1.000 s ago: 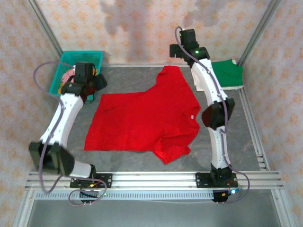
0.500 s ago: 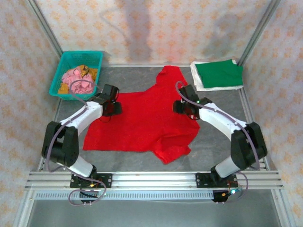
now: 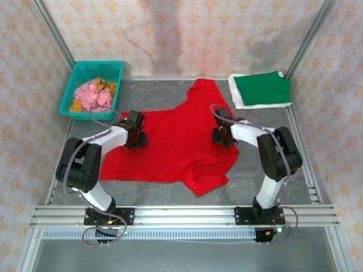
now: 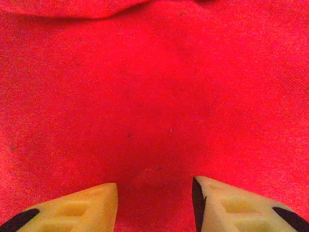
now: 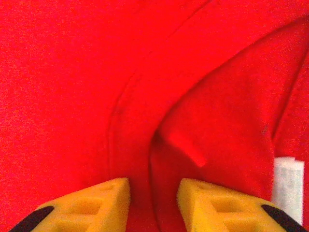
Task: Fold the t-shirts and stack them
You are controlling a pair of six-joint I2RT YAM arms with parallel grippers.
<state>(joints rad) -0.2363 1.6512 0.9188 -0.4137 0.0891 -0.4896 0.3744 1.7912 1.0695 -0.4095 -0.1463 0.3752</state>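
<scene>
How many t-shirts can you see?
3: a bright red shirt spread mid-table; a folded dark green shirt atop a folded white shirt, far right. Crumpled cloth in the teal plastic basket might hide more.

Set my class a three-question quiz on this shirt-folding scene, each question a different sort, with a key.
1. Fill in: the teal basket stands at the table's far ___ corner.
2. True or false: the green t-shirt lies folded at the far right.
3. The left end effector and right end effector are both down on: A basket, B red t-shirt, C green t-shirt.
Key: 1 left; 2 true; 3 B.
</scene>
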